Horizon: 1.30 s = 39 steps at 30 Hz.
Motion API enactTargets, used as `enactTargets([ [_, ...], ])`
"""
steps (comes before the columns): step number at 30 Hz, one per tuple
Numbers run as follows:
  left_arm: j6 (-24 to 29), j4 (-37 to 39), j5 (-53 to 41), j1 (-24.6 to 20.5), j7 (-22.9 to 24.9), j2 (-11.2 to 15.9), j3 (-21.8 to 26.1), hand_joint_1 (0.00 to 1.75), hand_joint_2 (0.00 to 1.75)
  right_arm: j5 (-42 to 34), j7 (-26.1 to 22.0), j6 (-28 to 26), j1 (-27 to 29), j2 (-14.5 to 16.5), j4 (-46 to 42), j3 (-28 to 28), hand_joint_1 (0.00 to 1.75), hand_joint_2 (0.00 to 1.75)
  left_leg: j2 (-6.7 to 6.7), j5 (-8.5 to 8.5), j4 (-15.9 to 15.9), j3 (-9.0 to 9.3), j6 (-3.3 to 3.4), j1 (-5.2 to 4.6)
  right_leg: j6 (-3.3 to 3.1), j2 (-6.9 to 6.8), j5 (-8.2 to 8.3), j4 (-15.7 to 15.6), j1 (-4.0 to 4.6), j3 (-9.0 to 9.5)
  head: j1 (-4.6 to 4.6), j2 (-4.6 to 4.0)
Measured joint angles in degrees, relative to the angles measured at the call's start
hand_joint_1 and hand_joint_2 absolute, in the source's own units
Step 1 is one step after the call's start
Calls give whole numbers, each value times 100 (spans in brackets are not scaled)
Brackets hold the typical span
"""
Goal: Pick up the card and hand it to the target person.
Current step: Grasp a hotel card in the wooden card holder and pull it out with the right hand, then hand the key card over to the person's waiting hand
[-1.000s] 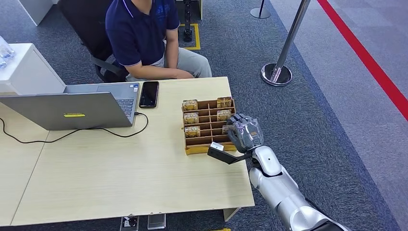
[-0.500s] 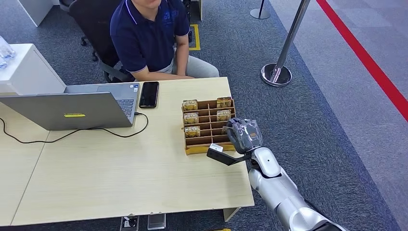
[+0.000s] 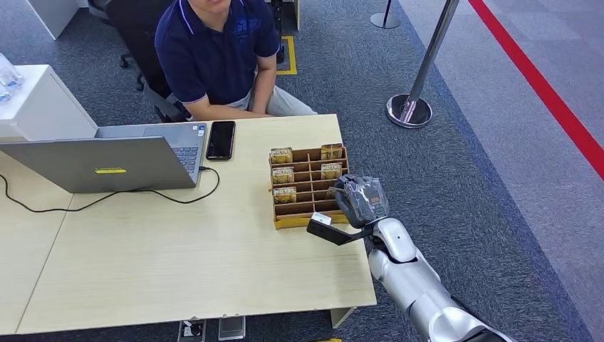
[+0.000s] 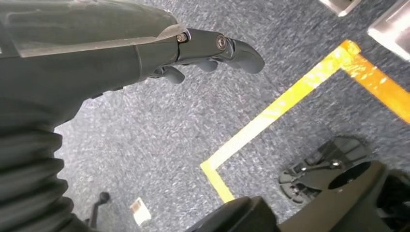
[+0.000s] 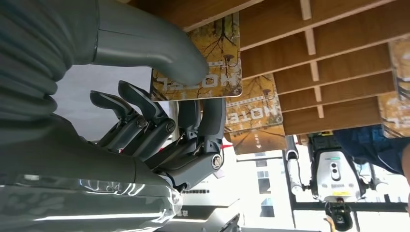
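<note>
Right hand [image 5: 159, 111] pinches one card [image 5: 205, 67] between thumb and fingers, at the near right corner of the wooden card rack [image 3: 308, 184]; whether the card has left its slot cannot be determined. Card appears thin, stiff, light and glossy, so likely slippery; grip flat faces near one edge. Left hand [image 4: 145, 53] hangs over carpet, fingers loosely curled, holding nothing. Person [image 3: 217, 53] sits at 11 o'clock from the rack and has shifted slightly since half a second ago; the right hand is unmoved.
</note>
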Motion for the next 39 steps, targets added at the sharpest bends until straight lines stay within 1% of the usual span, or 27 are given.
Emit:
enactTargets([
  [5,-63,-1,-4,-63,-8,0,2,0,175,-411,-204,0,46,4,-236,-15,175,175,0,0,0,-3,0,0,0,0,0,1,0,0,0,0],
  [10,-61,-1,-8,-108,-8,0,4,0,175,-609,-309,-11,64,39,-644,-30,175,175,0,0,-1,-4,0,0,0,0,0,2,0,-2,-1,0],
  [20,-69,0,-51,-138,9,0,4,0,175,-1122,-578,-16,6,215,-1439,-50,175,175,0,0,-1,-5,0,0,0,0,0,3,0,-2,3,0],
  [24,-109,-1,-100,-149,26,0,4,0,175,-1527,-691,57,3,307,-1656,-47,175,175,0,0,-1,-5,0,0,0,0,0,3,0,-2,1,0],
  [28,-146,-1,-133,-163,43,-3,4,0,175,-1953,-868,220,5,459,-1778,-46,175,175,0,0,-2,-5,0,0,0,0,0,3,0,-3,-1,0],
  [33,-154,-1,-163,-180,53,-12,4,0,175,-2203,-975,497,1,713,-1792,-5,175,175,0,0,-3,-5,-1,1,-1,0,0,4,0,-4,-2,0],
  [39,-158,-1,-198,-206,49,-19,1,0,175,-2438,-1107,715,-158,1047,-1512,57,175,175,0,1,-3,-6,-2,1,-1,0,0,4,0,-4,-1,0],
])
